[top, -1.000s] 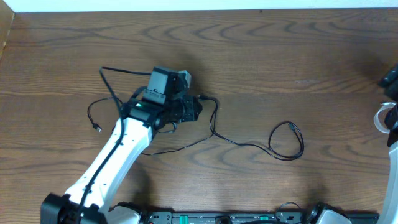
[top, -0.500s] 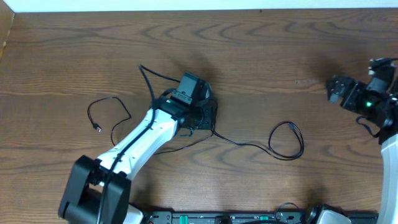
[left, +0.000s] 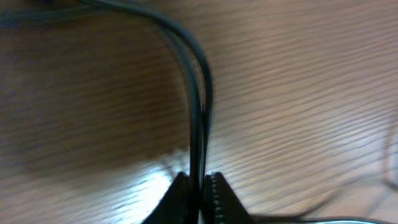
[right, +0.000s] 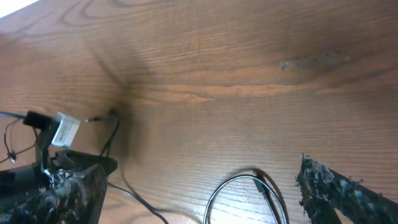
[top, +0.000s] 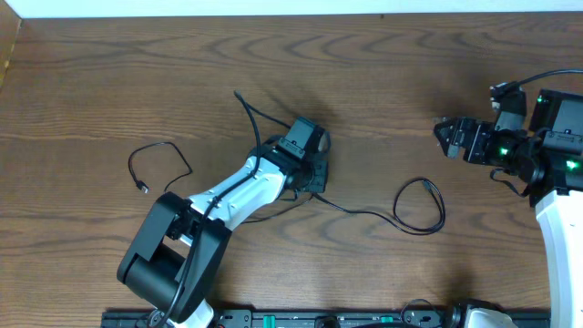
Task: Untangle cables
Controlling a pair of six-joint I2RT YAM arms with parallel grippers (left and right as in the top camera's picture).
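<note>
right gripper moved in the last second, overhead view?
Yes. The right gripper has come leftward from the frame's right edge; it now sits just up-right of the loop in the black cable, which stayed put.

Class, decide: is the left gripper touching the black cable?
Touching. In the left wrist view, the left gripper pinches the black cable between its fingertips.

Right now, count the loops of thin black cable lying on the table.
2. One loop lies left of the left arm; the other lies right of centre. More may be hidden under the left arm.
</note>
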